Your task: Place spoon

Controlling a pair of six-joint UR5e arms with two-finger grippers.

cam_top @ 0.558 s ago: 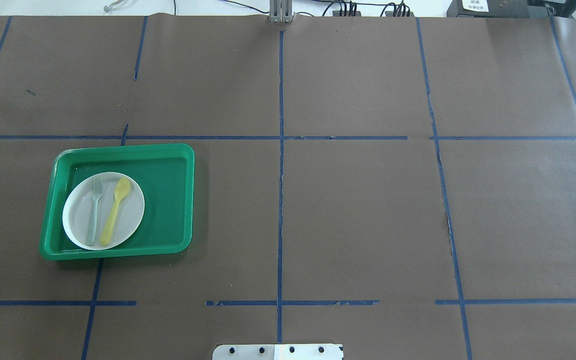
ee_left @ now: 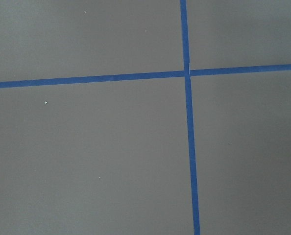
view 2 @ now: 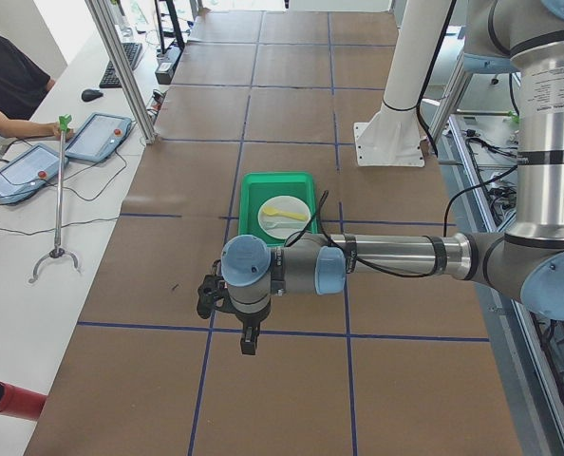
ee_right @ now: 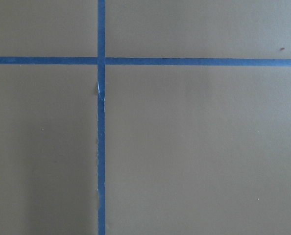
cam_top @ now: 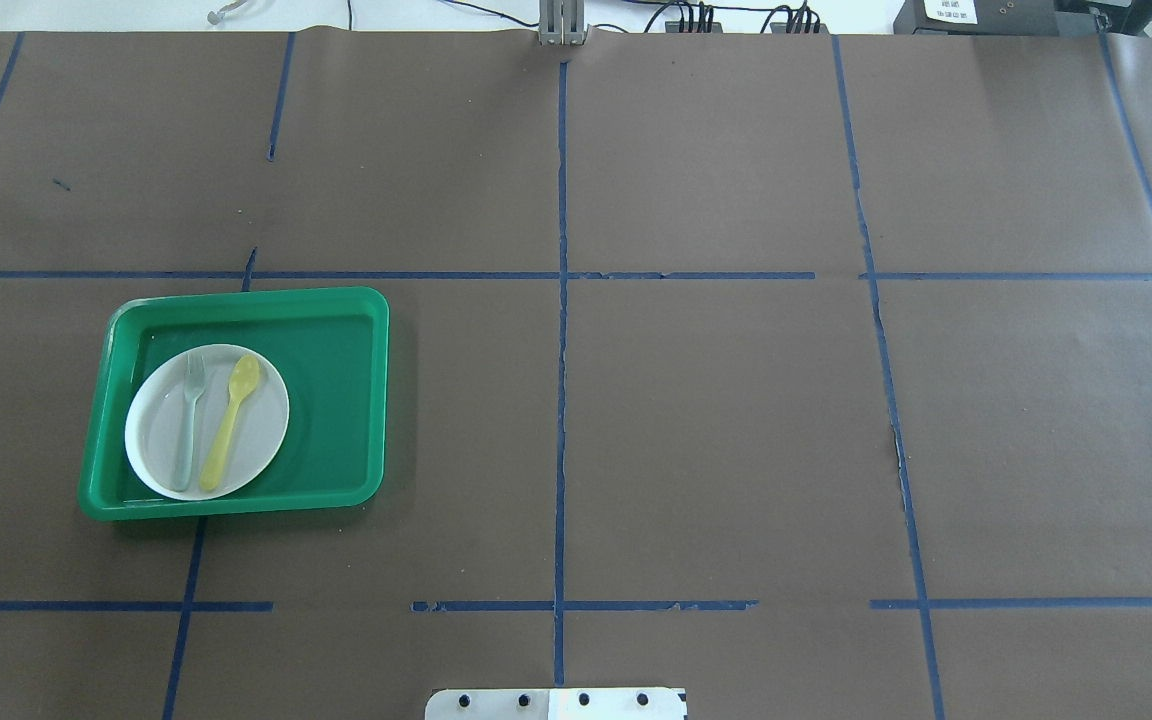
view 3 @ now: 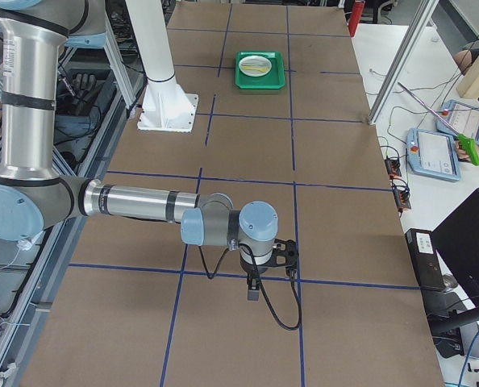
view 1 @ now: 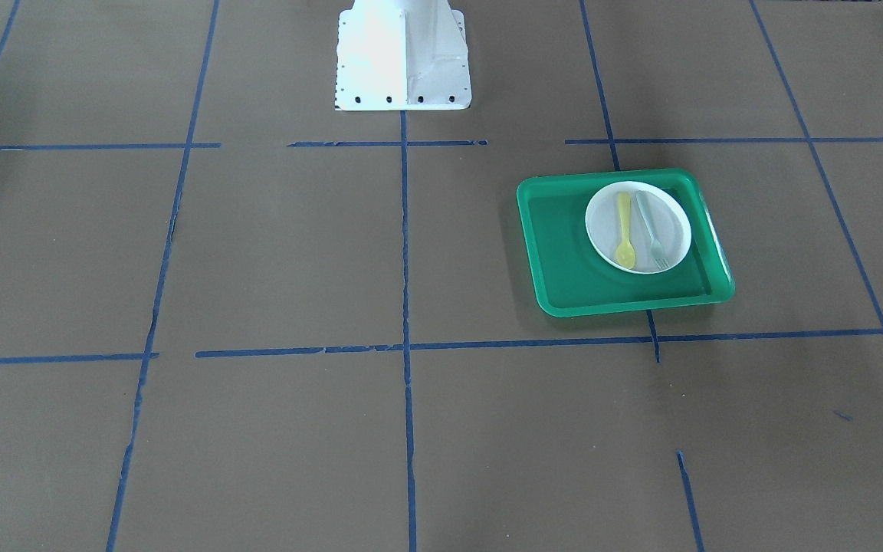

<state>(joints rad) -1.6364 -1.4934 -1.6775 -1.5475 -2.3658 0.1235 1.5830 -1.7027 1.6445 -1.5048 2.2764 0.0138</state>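
Observation:
The yellow spoon (cam_top: 231, 420) lies on a white plate (cam_top: 264, 440), bowl pointing away from the robot, beside a pale grey-green fork (cam_top: 189, 418). It also shows in the front view (view 1: 625, 230) and, small, in the exterior left view (view 2: 287, 214). My left gripper (view 2: 249, 346) shows only in the exterior left view, pointing down above the table well short of the tray; I cannot tell if it is open or shut. My right gripper (view 3: 253, 292) shows only in the exterior right view, far from the tray; I cannot tell its state either. Both wrist views show only paper and tape.
The plate sits in a green tray (cam_top: 336, 400) on the table's left half. Brown paper with blue tape lines (cam_top: 561, 400) covers the table. The robot's white base (view 1: 403, 54) stands at the near middle edge. Operators' tablets (view 2: 97, 135) lie on the far side.

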